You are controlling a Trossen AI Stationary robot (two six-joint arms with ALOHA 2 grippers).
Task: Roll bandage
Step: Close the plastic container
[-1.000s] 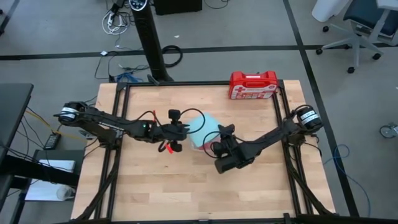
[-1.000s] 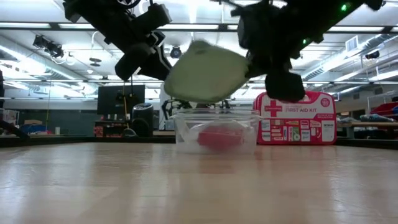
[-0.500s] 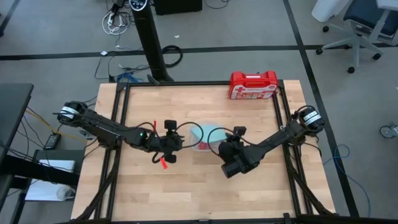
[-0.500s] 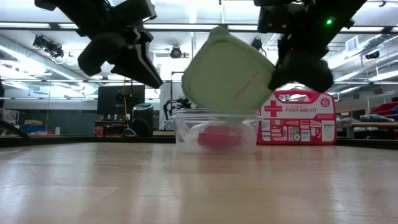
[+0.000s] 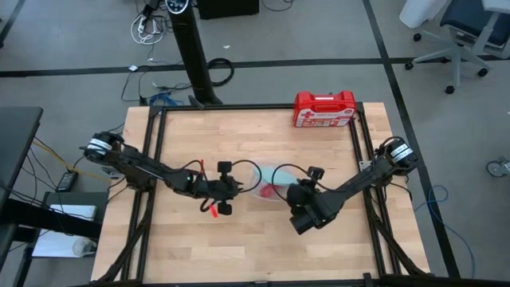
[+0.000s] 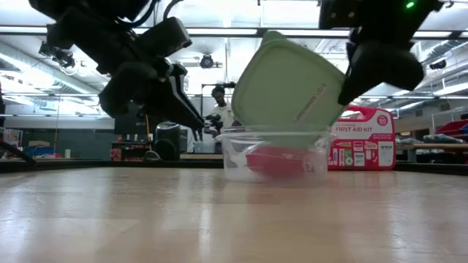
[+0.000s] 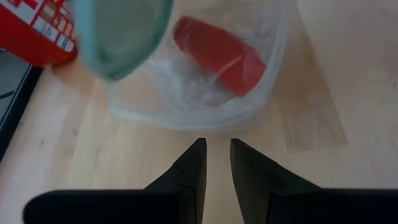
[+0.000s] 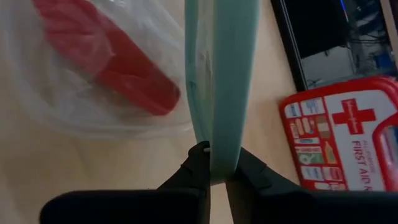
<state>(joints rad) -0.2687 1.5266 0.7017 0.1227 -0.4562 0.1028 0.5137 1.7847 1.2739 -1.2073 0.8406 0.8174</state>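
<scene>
The red bandage (image 7: 217, 56) lies rolled up on the floor of a clear plastic container (image 7: 186, 118) at mid-table (image 5: 259, 190). The container's pale blue-green lid (image 6: 289, 88) stands tilted on edge over the container, and my right gripper (image 5: 293, 188) is shut on it. My left gripper (image 7: 215, 155) is just left of the container near rim height. Its fingers are a narrow gap apart and empty, pointing at the container's wall. My right gripper pinches the lid's rim (image 8: 221, 163) between its two fingers, at the lid's upper right corner (image 6: 338, 82) in the low view. The fingers come slanting down from the table's right. The lid stands tilted on edge, its lower edge at the container's rim (image 6: 278, 131).
A red first-aid case (image 5: 324, 109) stands at the table's far edge, behind the container. A red tag (image 5: 213, 212) hangs at my left wrist. Bare wood lies toward the near edge. A person (image 6: 218, 109) shows in the room behind.
My right gripper has drawn back toward the table's right and near edge, tipping the lid from nearly flat over the container to standing on edge. My left gripper has come down and toward the near edge. The container has slid a little toward the near right.
</scene>
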